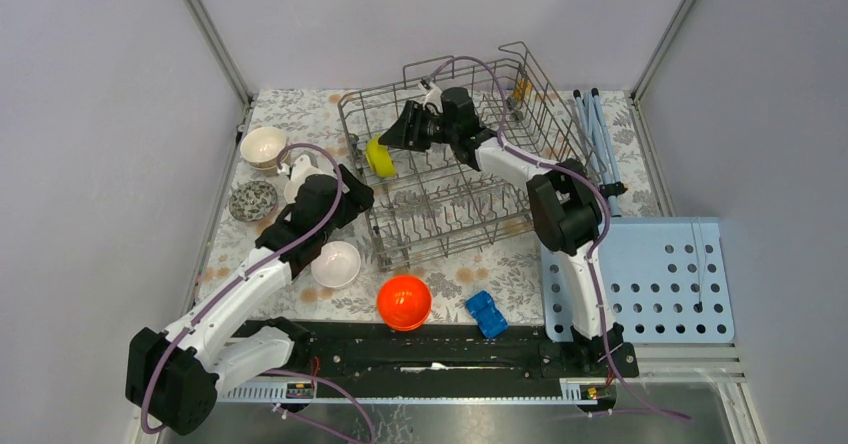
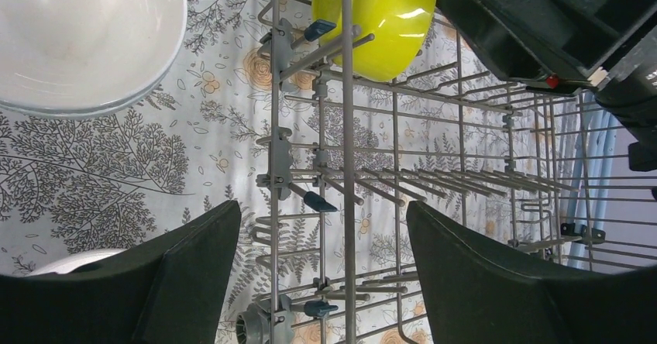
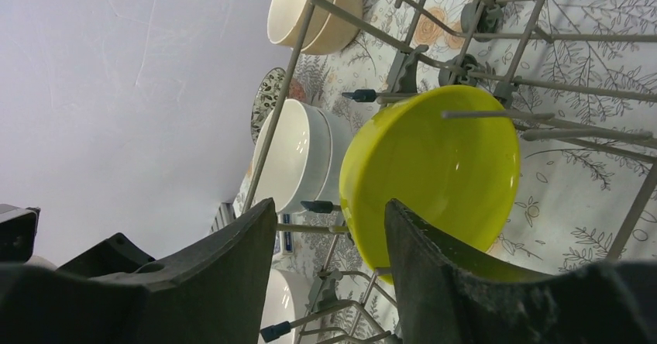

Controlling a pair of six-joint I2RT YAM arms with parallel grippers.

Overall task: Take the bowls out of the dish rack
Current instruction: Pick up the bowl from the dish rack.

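Observation:
The grey wire dish rack (image 1: 470, 179) stands mid-table. One yellow-green bowl (image 1: 379, 156) (image 3: 442, 158) (image 2: 380, 18) leans on edge among the tines at the rack's left end. My right gripper (image 1: 392, 136) (image 3: 329, 204) reaches into the rack and is open. Its jaws straddle the bowl's rim, with one finger (image 3: 434, 266) over the hollow side and a gap left at the other. My left gripper (image 1: 358, 199) (image 2: 321, 208) hangs open over the rack's left wall, with only wires between its fingers. A white bowl (image 1: 298, 180) (image 2: 77, 34) lies on the cloth just left of it.
Left of the rack are a cream bowl (image 1: 263, 147) and a patterned bowl (image 1: 252, 202). In front of it are a white bowl (image 1: 335, 264), an orange bowl (image 1: 404, 302) and a blue toy car (image 1: 486, 314). A light-blue perforated board (image 1: 650, 274) lies at the right.

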